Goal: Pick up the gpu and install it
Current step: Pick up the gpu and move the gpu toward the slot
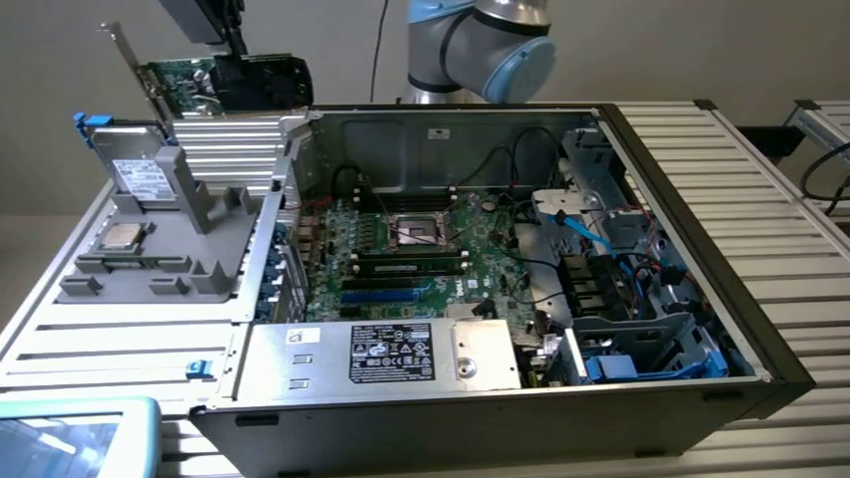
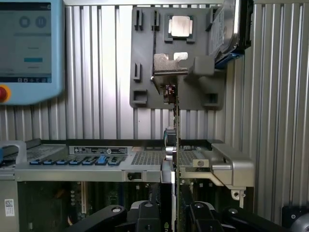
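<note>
in the gripper [image 2: 175, 215], the gpu [image 1: 186, 85], aloft

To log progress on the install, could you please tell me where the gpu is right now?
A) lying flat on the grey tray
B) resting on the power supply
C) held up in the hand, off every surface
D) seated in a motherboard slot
C: the hand grips the gpu in the air, clear of the motherboard and the grey tray.
</note>
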{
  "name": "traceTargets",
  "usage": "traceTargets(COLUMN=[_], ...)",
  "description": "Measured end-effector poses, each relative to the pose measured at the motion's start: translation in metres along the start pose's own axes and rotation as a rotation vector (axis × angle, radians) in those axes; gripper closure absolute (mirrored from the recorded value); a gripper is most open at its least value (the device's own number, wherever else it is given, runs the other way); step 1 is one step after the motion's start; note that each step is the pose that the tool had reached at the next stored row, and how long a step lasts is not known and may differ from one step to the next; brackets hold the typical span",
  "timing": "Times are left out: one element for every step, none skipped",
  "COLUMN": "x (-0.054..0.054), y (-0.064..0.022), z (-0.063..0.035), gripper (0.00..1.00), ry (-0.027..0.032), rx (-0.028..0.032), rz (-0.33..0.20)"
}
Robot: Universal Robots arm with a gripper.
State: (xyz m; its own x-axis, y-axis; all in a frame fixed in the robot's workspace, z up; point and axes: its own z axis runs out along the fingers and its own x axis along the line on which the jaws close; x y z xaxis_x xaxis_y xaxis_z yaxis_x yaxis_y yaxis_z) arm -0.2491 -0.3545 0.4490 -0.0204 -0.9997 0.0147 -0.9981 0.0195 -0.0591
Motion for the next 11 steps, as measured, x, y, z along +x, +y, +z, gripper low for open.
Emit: traceTargets(x=[0.0, 0.0, 0.0, 0.0, 0.0, 0.0, -0.001, -0.001, -0.001, -0.001, -0.001], y=[-0.0033, -0.0066, -0.0103, -0.0142, -0.0183, -0.0227, -0.0271, -0.0315, -0.0359, -0.0404, -0.0449], z=[0.0006, 0.0011, 0.0017, 0.0021, 0.0026, 0.0031, 0.0036, 0.0042, 0.0047, 0.0052, 0.0058], gripper=[0.73, 0.73, 0.73, 0.73, 0.73, 0.73, 0.73, 0.73, 0.73, 0.73, 0.73], ry=[0.0, -0.0001, -0.0001, 0.0, 0.0, 0.0, 0.0, 0.0, 0.0, 0.0, -0.0001], rx=[0.0, 0.0001, 0.0001, 0.0, -0.0001, -0.0001, 0.0, 0.0, 0.0, 0.0, 0.0], rz=[0.0, 0.0, 0.0, 0.0, 0.0, 0.0, 0.0, 0.0, 0.0, 0.0, 0.0])
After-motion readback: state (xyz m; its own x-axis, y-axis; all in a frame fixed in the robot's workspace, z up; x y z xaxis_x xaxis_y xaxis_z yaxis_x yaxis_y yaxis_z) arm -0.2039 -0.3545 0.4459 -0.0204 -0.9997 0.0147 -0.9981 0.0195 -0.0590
